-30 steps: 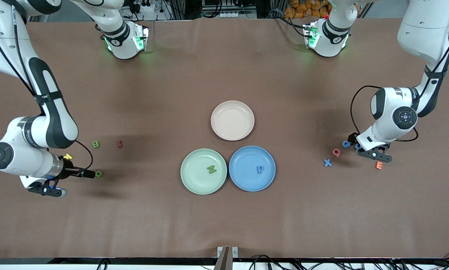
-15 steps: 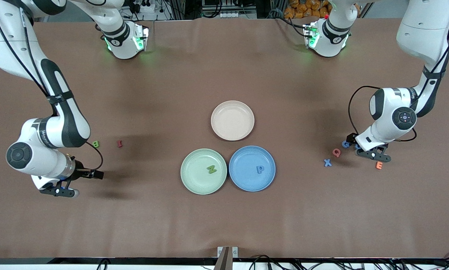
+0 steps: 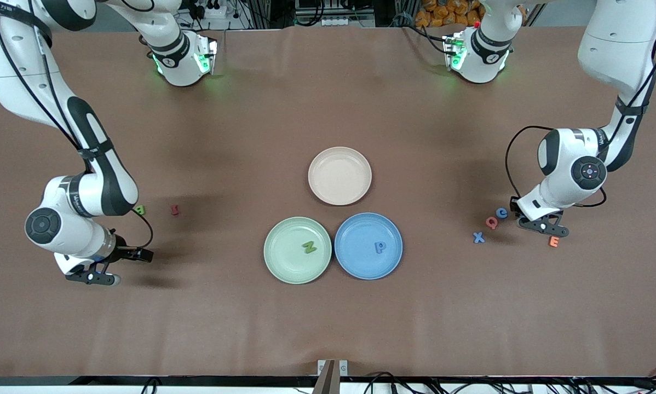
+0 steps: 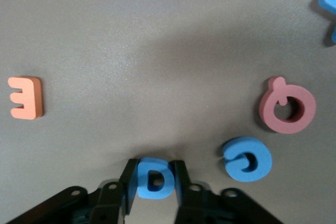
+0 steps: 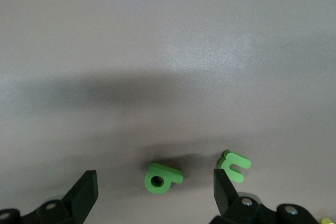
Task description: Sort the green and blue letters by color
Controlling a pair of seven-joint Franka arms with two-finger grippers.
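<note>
Brown cloth covers the surface (image 3: 328, 317). Front view: green plate (image 3: 284, 268) holds the N (image 3: 309, 247), blue plate (image 3: 361, 268) the P (image 3: 380, 247); B (image 3: 140, 209), C (image 3: 502, 213) and X (image 3: 478, 237) wait outside, so most sorting seems left. Left wrist view, unlike the front: left gripper (image 4: 153, 182) fingers clamp the blue D (image 4: 154, 179). Right wrist view: right gripper (image 5: 155, 190) fingers spread around a green letter (image 5: 161, 177), another green letter (image 5: 235, 165) just beside it.

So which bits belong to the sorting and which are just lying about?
Job: blue P, X, C, D; green N, B, ring-shaped one, pronged one; green plate, blue plate.
Lying about: pink Q, orange E, red I, beige plate.
</note>
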